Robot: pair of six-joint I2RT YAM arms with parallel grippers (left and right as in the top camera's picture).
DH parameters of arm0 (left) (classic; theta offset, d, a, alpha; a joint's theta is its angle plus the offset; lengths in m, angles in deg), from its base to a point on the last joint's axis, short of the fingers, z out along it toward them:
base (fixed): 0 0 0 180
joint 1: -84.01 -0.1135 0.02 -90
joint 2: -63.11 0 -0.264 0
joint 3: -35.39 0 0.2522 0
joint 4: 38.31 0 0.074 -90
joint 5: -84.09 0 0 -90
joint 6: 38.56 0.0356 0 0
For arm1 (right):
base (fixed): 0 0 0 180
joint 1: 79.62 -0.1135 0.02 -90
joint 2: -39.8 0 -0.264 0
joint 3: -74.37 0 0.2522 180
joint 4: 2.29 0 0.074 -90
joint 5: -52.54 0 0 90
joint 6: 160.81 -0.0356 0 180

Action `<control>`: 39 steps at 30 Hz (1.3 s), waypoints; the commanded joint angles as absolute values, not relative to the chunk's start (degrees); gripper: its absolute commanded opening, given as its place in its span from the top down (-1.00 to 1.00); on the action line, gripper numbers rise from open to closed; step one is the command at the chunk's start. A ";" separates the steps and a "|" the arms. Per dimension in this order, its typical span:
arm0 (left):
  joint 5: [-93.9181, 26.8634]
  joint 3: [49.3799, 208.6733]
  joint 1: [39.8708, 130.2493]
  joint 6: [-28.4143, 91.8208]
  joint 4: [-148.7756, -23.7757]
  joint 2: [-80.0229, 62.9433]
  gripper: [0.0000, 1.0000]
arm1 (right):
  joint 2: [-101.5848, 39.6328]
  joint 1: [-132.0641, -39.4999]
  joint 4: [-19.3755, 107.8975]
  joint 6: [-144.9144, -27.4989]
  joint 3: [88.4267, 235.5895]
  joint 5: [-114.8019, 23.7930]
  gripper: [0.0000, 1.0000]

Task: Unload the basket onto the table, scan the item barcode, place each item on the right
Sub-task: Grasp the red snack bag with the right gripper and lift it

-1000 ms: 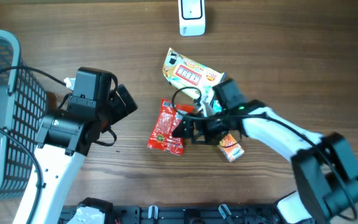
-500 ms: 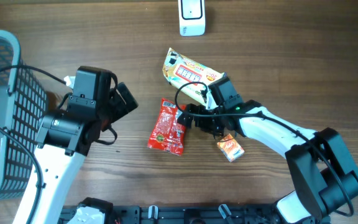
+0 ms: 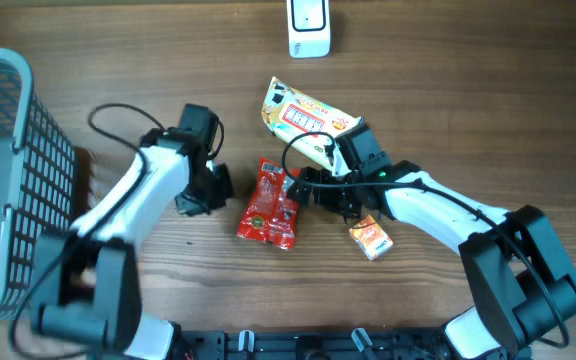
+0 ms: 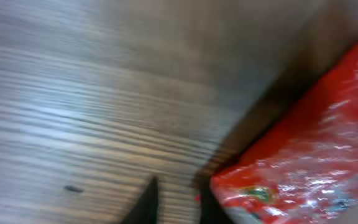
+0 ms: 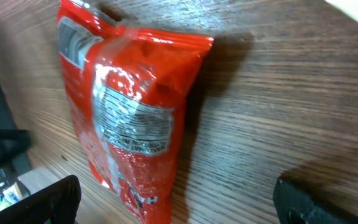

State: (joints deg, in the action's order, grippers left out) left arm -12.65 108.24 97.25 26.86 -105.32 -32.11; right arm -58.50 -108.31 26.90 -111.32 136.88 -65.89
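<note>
The red snack packet [image 3: 270, 203] lies flat on the tabletop [image 3: 448, 100], long axis front-to-back, with the right hand [image 3: 301, 197] spread wide at its right edge, seemingly nearer, and the left hand [image 3: 211, 190] just off its left edge, its grip too blurred to tell.

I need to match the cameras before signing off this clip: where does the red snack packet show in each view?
Overhead: the red snack packet lies at the middle of the picture.
Left wrist: blurred, it fills the lower right corner.
Right wrist: left of centre, running from the top edge to the bottom.
Shared landmark: the wood-grain table under it, seen in all three views.
</note>
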 commanded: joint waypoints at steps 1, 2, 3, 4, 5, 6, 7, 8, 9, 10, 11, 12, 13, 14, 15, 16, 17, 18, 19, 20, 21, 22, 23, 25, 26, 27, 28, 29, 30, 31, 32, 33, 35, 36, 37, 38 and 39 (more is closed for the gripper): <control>-23.43 107.10 96.66 31.95 -103.40 -39.04 0.92 | -59.23 -108.33 27.25 -111.58 137.19 -65.78 -0.89; -24.30 107.10 96.66 31.93 -102.83 -40.48 0.92 | -59.23 -108.33 28.49 -113.88 137.19 -65.71 -0.77; -24.54 107.10 96.66 31.93 -102.15 -41.97 0.92 | -59.29 -108.33 29.08 -114.99 137.08 -65.73 -0.77; -24.54 107.06 96.66 31.76 -101.59 -42.89 0.92 | -59.34 -108.33 29.04 -115.87 136.66 -65.69 -0.77; -24.59 106.43 96.66 31.17 -100.08 -43.48 0.92 | -59.38 -108.33 28.36 -116.68 135.86 -65.73 -0.77; -24.72 105.38 96.66 31.04 -98.50 -43.61 0.92 | -59.38 -108.33 27.92 -118.05 135.24 -65.73 -0.77; -25.20 104.07 96.63 30.49 -96.78 -43.63 0.92 | -59.38 -108.33 27.51 -119.28 134.74 -65.78 -0.77; -26.49 102.51 96.63 29.55 -94.57 -43.63 0.92 | -59.38 -108.33 26.76 -119.56 134.37 -65.78 -0.77; -28.59 101.22 96.66 29.57 -92.41 -43.63 0.92 | -59.40 -108.37 26.59 -120.43 134.37 -65.71 -0.77; -30.29 100.15 96.66 29.55 -90.53 -43.63 0.92 | -59.44 -108.68 25.91 -120.59 134.35 -65.73 -0.77; -30.99 99.30 96.66 28.26 -89.46 -43.63 0.92 | -59.66 -109.40 25.13 -120.96 134.35 -65.73 -0.77; -31.01 98.71 96.66 26.53 -89.04 -43.63 0.92 | -60.25 -110.34 24.49 -122.36 134.35 -65.73 -0.77; -30.99 98.21 96.66 25.33 -88.54 -43.63 0.92 | -61.24 -111.50 23.62 -123.52 134.35 -65.69 -0.77; -30.97 97.88 96.66 25.24 -88.23 -43.63 0.92 | -62.42 -112.31 22.07 -123.52 134.35 -65.73 -0.78; -30.97 97.84 96.63 25.24 -88.25 -43.63 0.92 | -63.25 -112.39 20.82 -123.60 134.35 -65.97 -0.78; -30.97 97.84 96.66 24.98 -88.25 -43.63 0.92 | -63.75 -112.39 19.92 -123.84 134.35 -66.26 -0.78; -30.90 97.84 96.66 23.91 -88.19 -43.63 0.92 | -63.90 -112.39 19.42 -123.78 134.35 -66.43 -0.78; -30.95 97.84 96.66 23.69 -87.73 -43.63 0.92 | -63.90 -112.41 19.42 -123.78 134.35 -66.45 -0.75; -30.84 97.84 96.66 23.63 -87.20 -43.63 0.92 | -63.95 -112.72 19.44 -123.93 134.35 -66.63 -0.71; -29.27 97.84 96.63 22.03 -86.70 -43.63 0.92 | -63.95 -113.25 19.44 -123.93 134.35 -66.61 -0.70; -27.23 97.84 96.63 20.46 -86.61 -43.63 0.92 | -63.95 -113.64 19.49 -123.95 134.35 -66.63 -0.68; -25.16 97.84 96.63 19.39 -86.72 -43.63 0.92 | -63.95 -114.08 19.68 -124.57 134.35 -66.65 -0.60; -23.54 97.84 96.63 18.32 -86.77 -43.63 0.92 | -63.95 -114.56 19.95 -125.18 134.35 -66.59 -0.41; -22.73 97.84 96.63 17.44 -86.55 -43.63 0.92 | -63.95 -115.76 21.21 -128.65 134.35 -65.25 -0.46; -22.71 97.84 96.63 17.44 -86.55 -43.63 0.92 | -64.06 -116.76 21.72 -130.42 134.33 -64.03 -0.47; -22.60 97.84 96.63 17.44 -86.55 -43.63 0.92 | -64.17 -117.86 21.28 -131.10 134.33 -62.72 -0.47; -22.10 97.84 96.63 16.92 -86.61 -43.63 0.92 | -64.28 -118.16 20.78 -131.23 134.33 -62.45 -0.47; -19.93 97.84 96.66 14.80 -87.05 -43.63 0.92 | -64.36 -118.29 20.01 -131.36 134.33 -62.52 -0.47; -18.80 97.81 96.63 14.29 -87.16 -43.63 0.92 | -64.60 -118.29 20.08 -132.54 134.33 -62.52 -0.53; -18.62 97.77 96.63 14.27 -87.16 -43.63 0.92 | -65.37 -118.34 20.03 -133.46 134.33 -63.00 -0.53; -18.64 97.77 96.66 14.27 -87.20 -43.63 0.92 | -66.64 -118.34 19.49 -133.96 134.33 -64.12 -0.37; -18.64 97.77 96.63 14.27 -87.34 -43.63 0.92 | -66.81 -118.34 19.11 -133.99 134.33 -64.33 -0.24; -18.64 97.77 96.63 14.27 -87.86 -43.63 0.92 | -66.81 -118.34 18.37 -133.81 134.35 -64.27 0.19; -18.64 97.77 96.63 14.27 -88.01 -43.63 0.92 | -66.81 -118.34 18.35 -133.81 134.35 -64.29 0.32; -18.64 97.77 96.63 14.27 -88.06 -43.63 0.92 | -66.81 -118.27 18.42 -133.77 134.35 -64.49 0.46; -18.64 97.77 96.63 14.27 -88.08 -43.63 0.92 | -66.81 -118.23 18.55 -133.75 134.35 -64.53 0.63; -18.64 97.77 96.63 14.27 -88.14 -43.63 0.92 | -66.70 -118.21 18.63 -133.44 134.35 -65.01 0.74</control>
